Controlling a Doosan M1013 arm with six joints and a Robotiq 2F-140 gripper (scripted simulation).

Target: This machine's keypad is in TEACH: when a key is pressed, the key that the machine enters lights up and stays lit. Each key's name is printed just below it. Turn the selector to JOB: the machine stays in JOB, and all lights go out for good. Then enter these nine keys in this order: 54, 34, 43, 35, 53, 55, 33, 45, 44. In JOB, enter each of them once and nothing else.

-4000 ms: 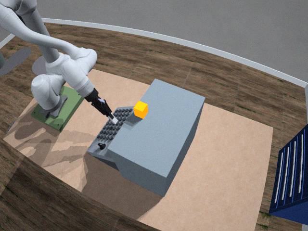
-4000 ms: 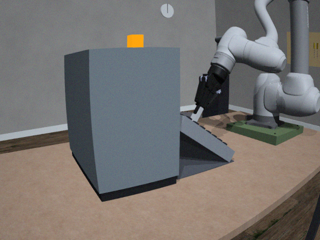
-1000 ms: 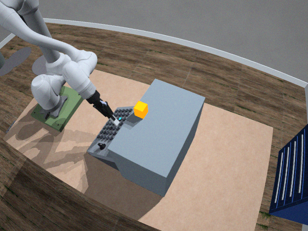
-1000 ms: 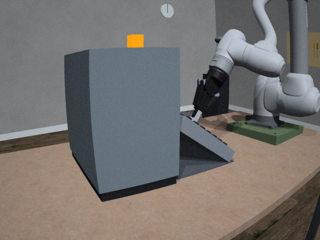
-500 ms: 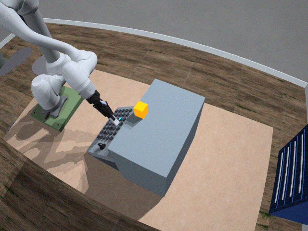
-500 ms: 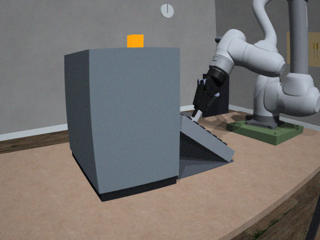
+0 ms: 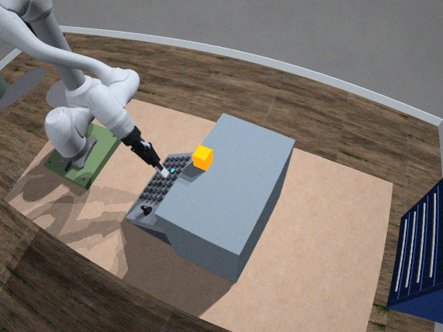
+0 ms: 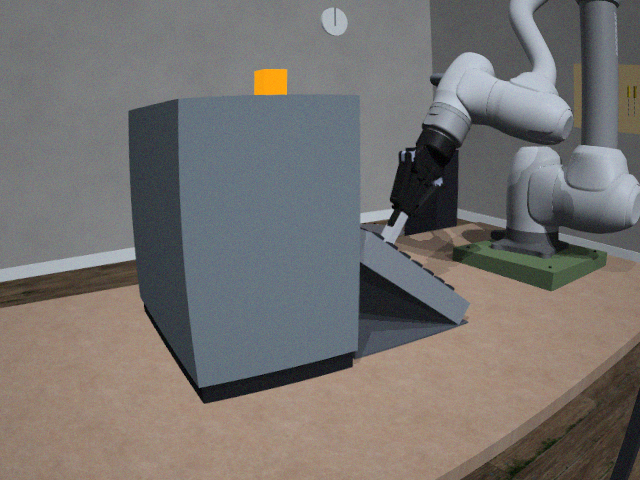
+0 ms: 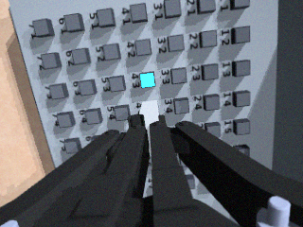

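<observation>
Tool (image 7: 164,172) (image 8: 391,233) (image 9: 151,113) closed, presumably making narrow prod for single keys; we judge it at 44. Lit key 43 (image 7: 172,170) (image 9: 147,79) suggests shifted entry, worth noting before JOB.
</observation>
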